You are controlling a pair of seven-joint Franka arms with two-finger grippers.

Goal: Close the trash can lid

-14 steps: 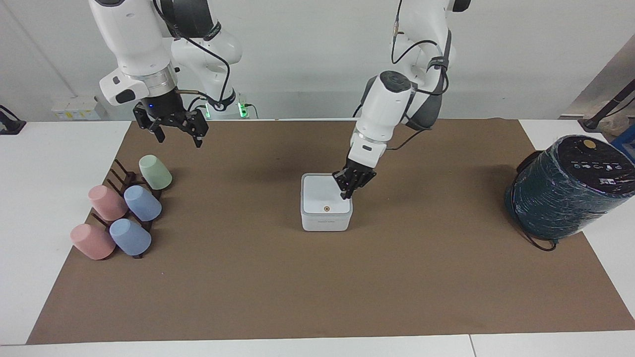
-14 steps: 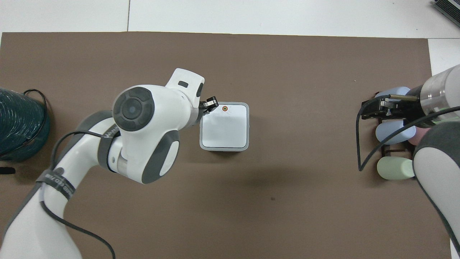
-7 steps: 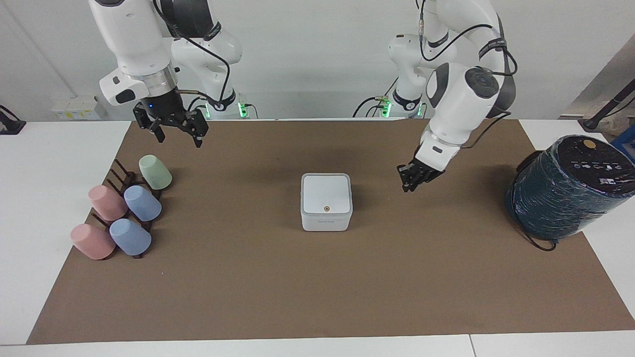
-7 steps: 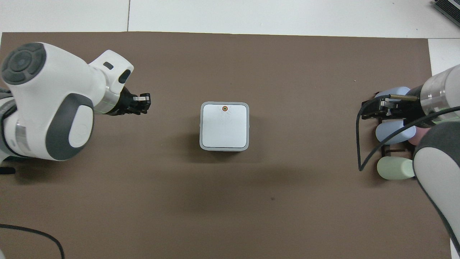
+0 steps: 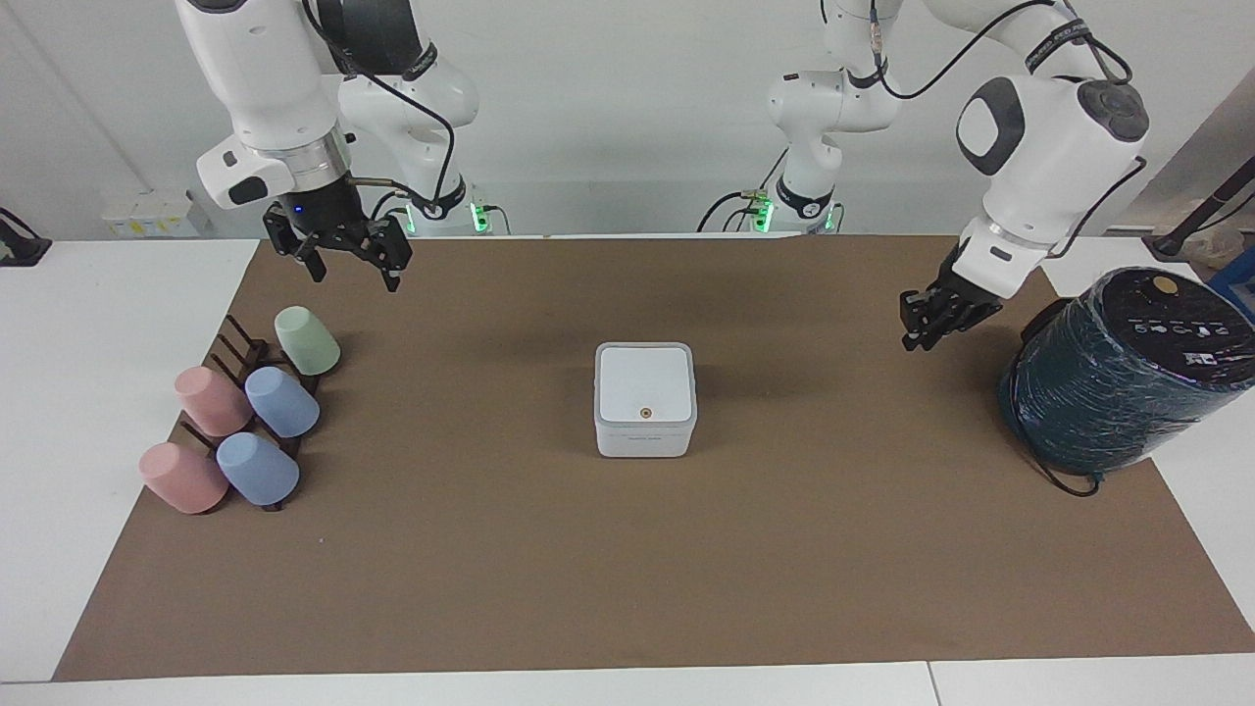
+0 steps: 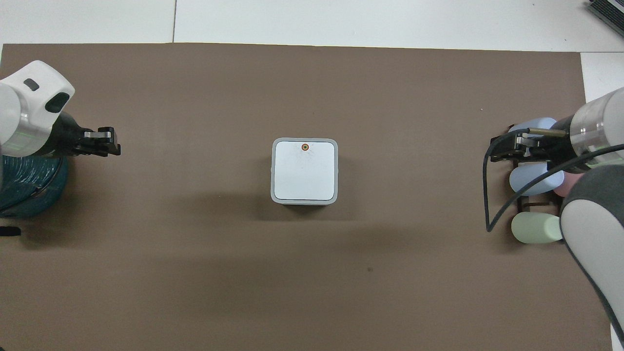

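The small white trash can [image 5: 644,439] stands in the middle of the brown mat. Its white lid [image 5: 642,382] lies flat and closed on top, orange dot up, and shows square in the overhead view [image 6: 304,171]. My left gripper [image 5: 918,333] is partly open and empty, up in the air over the mat between the can and the dark teal cylinder, well clear of the can; it also shows in the overhead view [image 6: 113,145]. My right gripper [image 5: 350,272] is open and empty and waits over the mat near the cup rack.
A large dark teal wrapped cylinder [image 5: 1118,378] with a black top and a cable stands at the left arm's end of the table. A dark rack [image 5: 235,348] with several pastel cups [image 5: 281,400] lies at the right arm's end.
My left gripper lifted off the lid and swung away toward the teal cylinder at its own end of the table. The lid stays closed. The right arm has not moved.
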